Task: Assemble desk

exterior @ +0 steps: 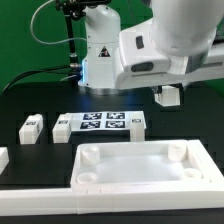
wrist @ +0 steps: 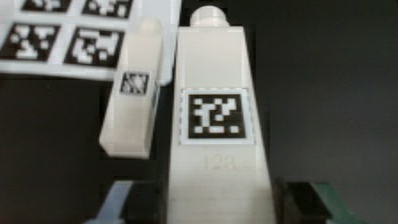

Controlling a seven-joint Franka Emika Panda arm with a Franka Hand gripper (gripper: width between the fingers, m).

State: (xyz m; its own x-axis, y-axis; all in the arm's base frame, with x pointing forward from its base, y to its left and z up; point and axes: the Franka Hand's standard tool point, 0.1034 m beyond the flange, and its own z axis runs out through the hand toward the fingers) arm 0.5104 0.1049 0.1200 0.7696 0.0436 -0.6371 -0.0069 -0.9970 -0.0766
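holding a tagged leg [wrist: 217,110], gripper [wrist: 217,208] closed on it, second leg [wrist: 132,100] just beside the tagged leg, marker board [wrist: 63,35] near it

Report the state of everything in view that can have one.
gripper: closed on the leg it holds.
held leg: gripped, tag facing the wrist camera.
tabletop: lying rim up, no legs fitted.
sockets: empty.
loose legs: lying flat, unattached.
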